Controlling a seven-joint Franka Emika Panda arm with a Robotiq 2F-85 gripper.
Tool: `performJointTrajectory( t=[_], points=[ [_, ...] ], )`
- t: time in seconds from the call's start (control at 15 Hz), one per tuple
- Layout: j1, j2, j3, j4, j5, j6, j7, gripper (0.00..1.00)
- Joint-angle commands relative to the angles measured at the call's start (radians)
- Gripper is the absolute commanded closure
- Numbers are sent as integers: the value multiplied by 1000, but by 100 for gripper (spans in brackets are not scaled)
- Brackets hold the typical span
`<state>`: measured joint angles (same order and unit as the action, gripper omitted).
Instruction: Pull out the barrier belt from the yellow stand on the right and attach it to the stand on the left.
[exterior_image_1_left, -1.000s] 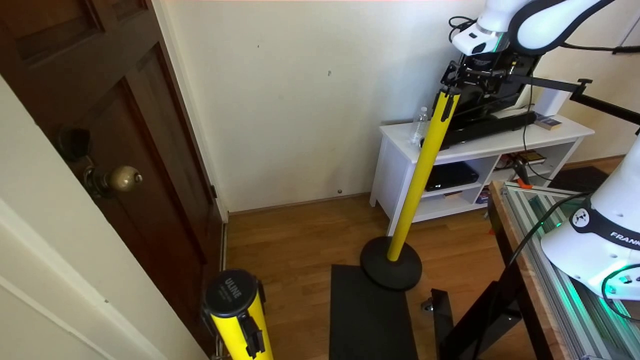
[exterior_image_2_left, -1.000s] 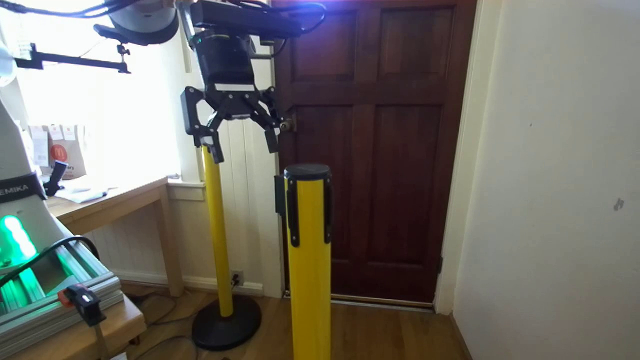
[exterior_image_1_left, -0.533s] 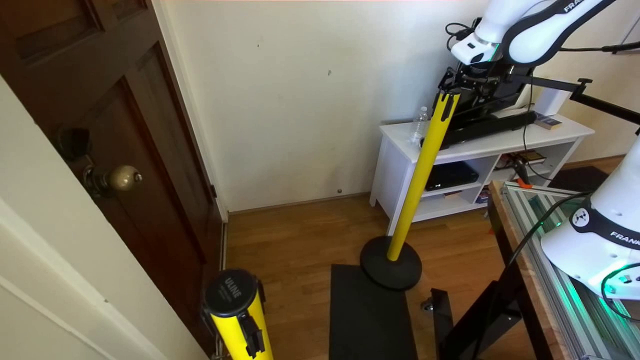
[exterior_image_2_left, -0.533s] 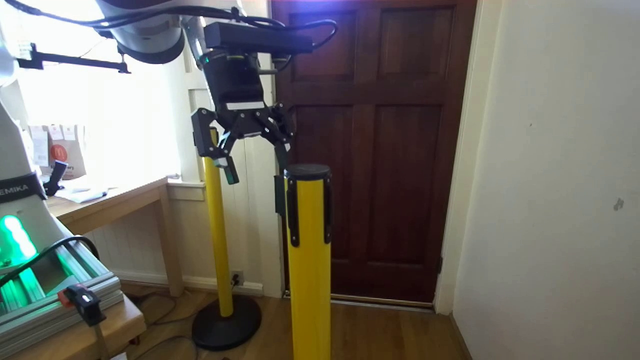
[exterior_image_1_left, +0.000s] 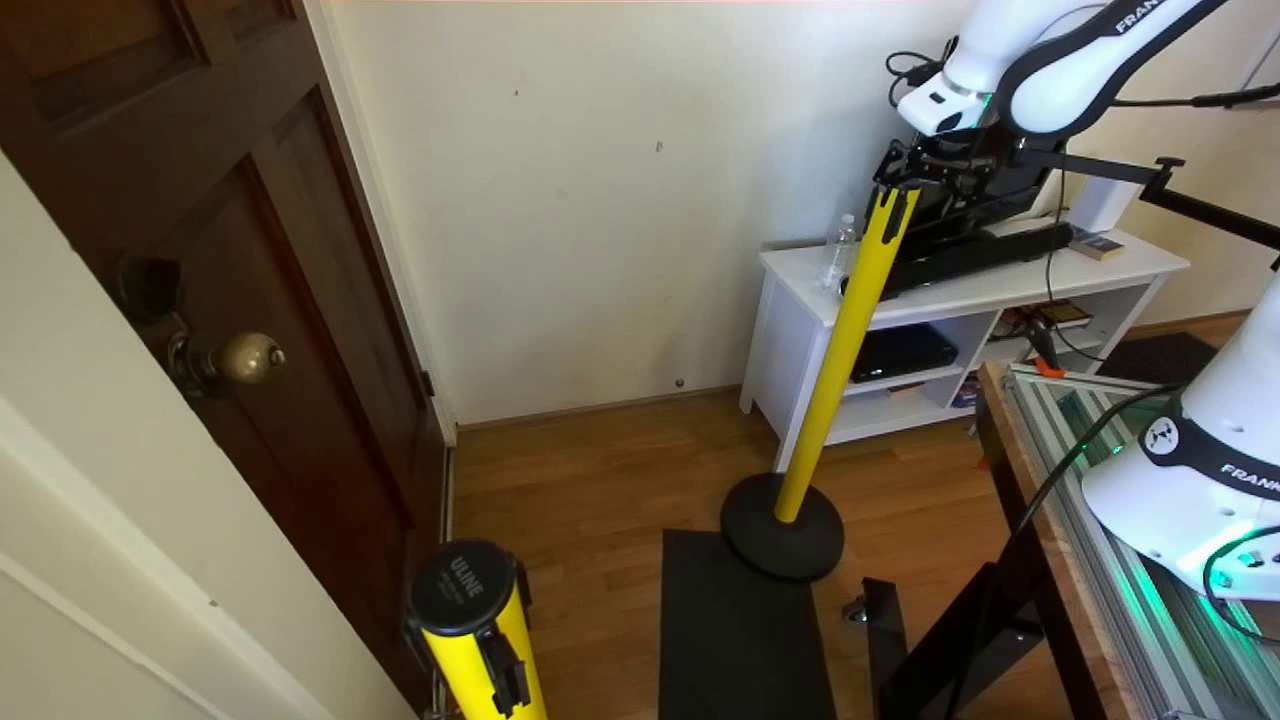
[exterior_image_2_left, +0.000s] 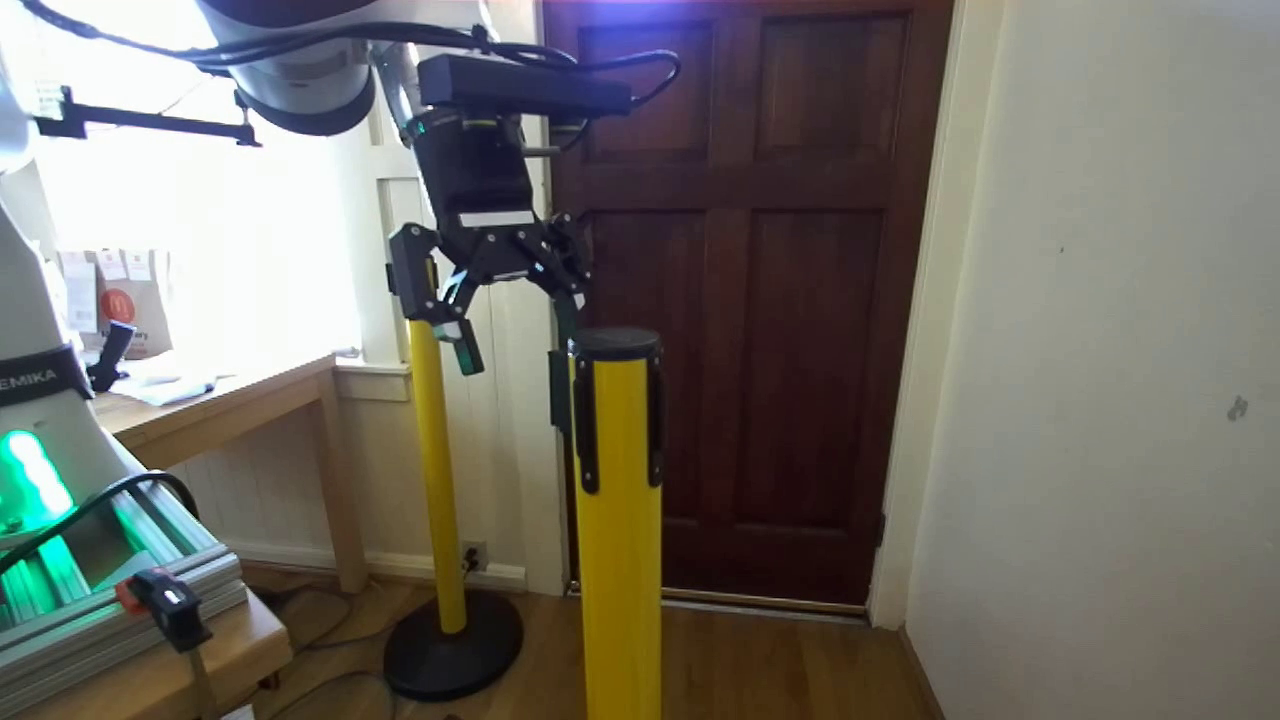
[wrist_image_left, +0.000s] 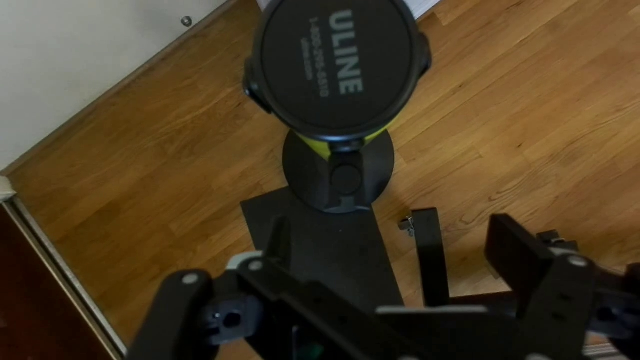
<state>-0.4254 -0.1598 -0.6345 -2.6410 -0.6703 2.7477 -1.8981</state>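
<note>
Empty black fingers (wrist_image_left: 514, 257) stand wide, probably to straddle the black plastic clip (wrist_image_left: 346, 179) at six o'clock on the yellow, black-capped cylindrical post (wrist_image_left: 340, 72) in the wrist view; the barrier belt is hidden, presumably coiled inside.

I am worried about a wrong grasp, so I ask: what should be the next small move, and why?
Probably ease the Robotiq gripper toward the black belt end clip: in the wrist view, it protrudes from the yellow ULINE stand, ahead of the open, empty jaws, not yet between them.
</note>
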Motion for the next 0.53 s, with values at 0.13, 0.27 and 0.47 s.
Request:
performJointTrajectory(
  t=[0.13,0.27,0.47],
  points=[
    [-4,47,-6,13,57,57,-86,0],
    [-4,68,-10,21,87,76,-120,0],
    [-3,103,-11,34,159,99,-185,0]
  ],
)
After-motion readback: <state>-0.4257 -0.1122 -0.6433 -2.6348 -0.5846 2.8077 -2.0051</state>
